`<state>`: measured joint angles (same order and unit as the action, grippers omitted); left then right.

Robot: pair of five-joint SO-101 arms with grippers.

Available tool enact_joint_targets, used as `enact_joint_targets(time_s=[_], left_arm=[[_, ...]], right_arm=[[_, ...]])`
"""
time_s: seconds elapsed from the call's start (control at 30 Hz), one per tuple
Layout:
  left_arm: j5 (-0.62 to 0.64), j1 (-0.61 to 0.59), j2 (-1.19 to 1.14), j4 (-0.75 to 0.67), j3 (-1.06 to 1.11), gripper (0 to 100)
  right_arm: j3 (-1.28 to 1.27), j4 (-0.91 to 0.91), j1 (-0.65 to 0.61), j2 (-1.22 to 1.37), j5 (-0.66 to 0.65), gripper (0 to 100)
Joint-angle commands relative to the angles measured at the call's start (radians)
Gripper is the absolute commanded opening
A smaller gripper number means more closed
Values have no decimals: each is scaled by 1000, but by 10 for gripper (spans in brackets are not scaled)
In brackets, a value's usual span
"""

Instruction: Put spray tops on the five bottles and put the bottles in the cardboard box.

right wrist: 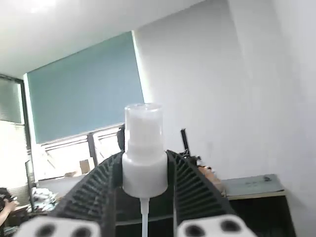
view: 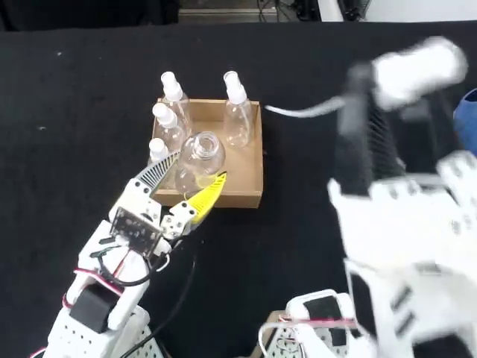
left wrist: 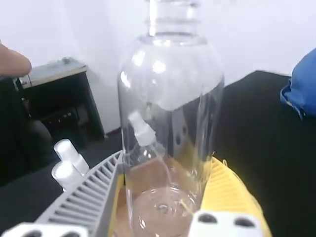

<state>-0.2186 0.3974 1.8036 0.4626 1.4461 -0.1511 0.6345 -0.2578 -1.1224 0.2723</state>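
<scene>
Bottle (view: pixel 201 155), clear rounded plastic, gripped by left hand (view: pixel 200 168); right hand (right wrist: pixel 144 165) grips white cylindrical spray top (right wrist: pixel 144 143).

Right arm (view: pixel 395 209) seemingly blurred; open bottle (left wrist: pixel 170 113) cropped at mouth

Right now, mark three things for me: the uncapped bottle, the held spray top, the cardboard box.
uncapped bottle (left wrist: pixel 168 108), left wrist view, middle of its clear body.
spray top (right wrist: pixel 143 158), right wrist view, its white collar.
cardboard box (view: pixel 242 198), high view, its front wall.
</scene>
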Motion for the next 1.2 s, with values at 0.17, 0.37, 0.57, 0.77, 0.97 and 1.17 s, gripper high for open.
enact_joint_targets(time_s=[0.17, 0.37, 0.57, 0.77, 0.97, 1.17], left_arm=[[28, 8, 21, -28, 47, 30], [150, -2, 21, -81, 81, 30], [155, 10, 21, -241, 194, 30], [155, 25, 21, -347, 252, 30], [155, 25, 21, -353, 252, 30], [155, 22, 21, -351, 252, 30]], right_arm=[[-5, -38, -126, 110, -49, 11], [-105, -44, -206, 110, -137, 11], [-128, -28, -238, 105, -199, 11], [-128, -15, -241, 111, -199, 11], [-128, -9, -238, 105, -199, 11], [-127, -14, -238, 110, -199, 11]])
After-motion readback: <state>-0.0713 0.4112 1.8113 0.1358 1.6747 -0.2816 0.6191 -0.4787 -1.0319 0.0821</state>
